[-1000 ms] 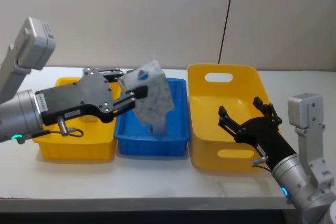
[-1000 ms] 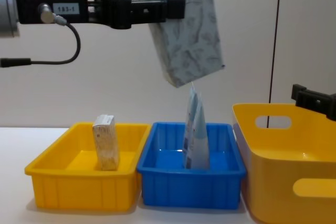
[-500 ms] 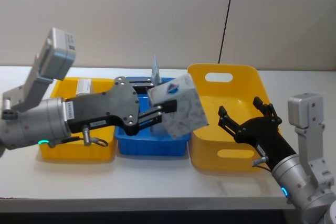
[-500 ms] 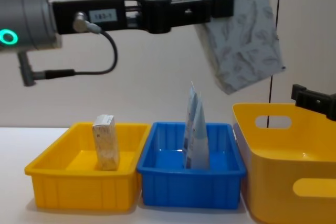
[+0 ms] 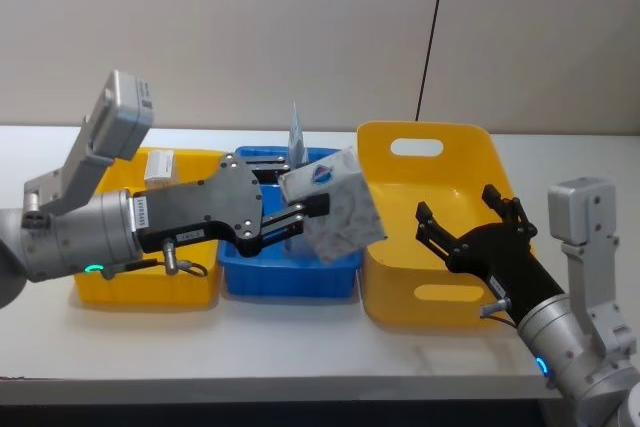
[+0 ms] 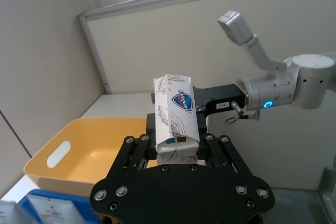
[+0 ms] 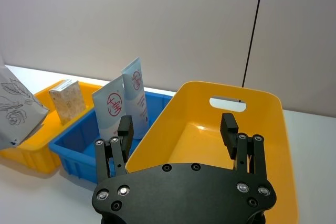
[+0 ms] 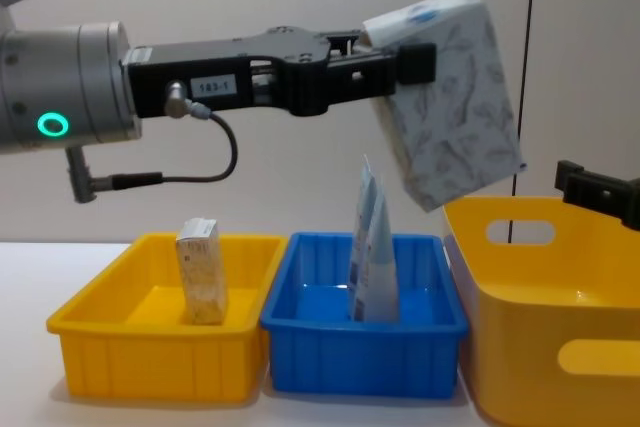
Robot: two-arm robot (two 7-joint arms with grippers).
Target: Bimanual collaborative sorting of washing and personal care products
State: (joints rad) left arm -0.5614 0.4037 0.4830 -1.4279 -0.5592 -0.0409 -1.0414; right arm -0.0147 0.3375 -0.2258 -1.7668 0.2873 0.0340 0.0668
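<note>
Above the blue bin, left jaws clamped the white pack by one end only — it might slip short of the big yellow bin (right jaws stood apart).

Tilted aloft, white leaf-print pack; pale-blue pouches upright in blue bin; tan box upright

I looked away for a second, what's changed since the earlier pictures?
The left claw, still shut on the white leaf-print pack, carried it rightward from above the blue bin toward the big yellow bin, dipping slightly. The open right claw, pale-blue pouches and tan box stayed put.
</note>
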